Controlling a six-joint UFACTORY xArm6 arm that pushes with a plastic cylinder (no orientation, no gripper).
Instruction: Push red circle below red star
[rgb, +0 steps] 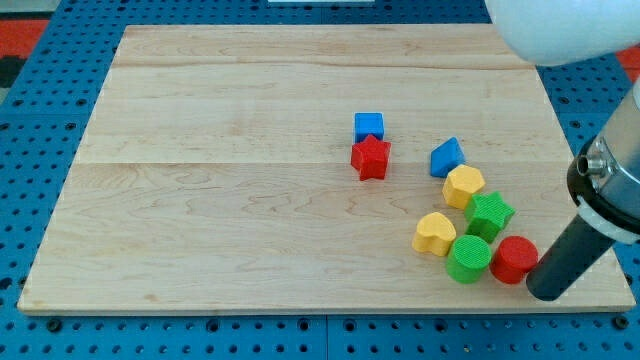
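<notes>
My tip (546, 293) is down on the board (250, 200), just to the view's right of the red circle (514, 260), touching it or nearly so. It's a bare rod, nothing to open or close, and it's holding nothing.

The red star (371, 157) sits well off toward the view's upper left of my tip, with the blue cube (369, 126) touching its top side. The spot below the star looks free.

Main risk: the green circle (468, 258) is jammed against the red circle's far side, so a straight push left likely shoves both. The yellow heart (435, 233) is next in line, so the whole cluster could drag along.

The green star (489, 214) and the yellow hexagon-ish block (463, 186) sit just above that lane. The blue block (447, 157) is farther up, probably clear.

A round block can slip off the rod sideways if I hit it off-centre. The board's bottom edge is close; a downward skid could lose it.
</notes>
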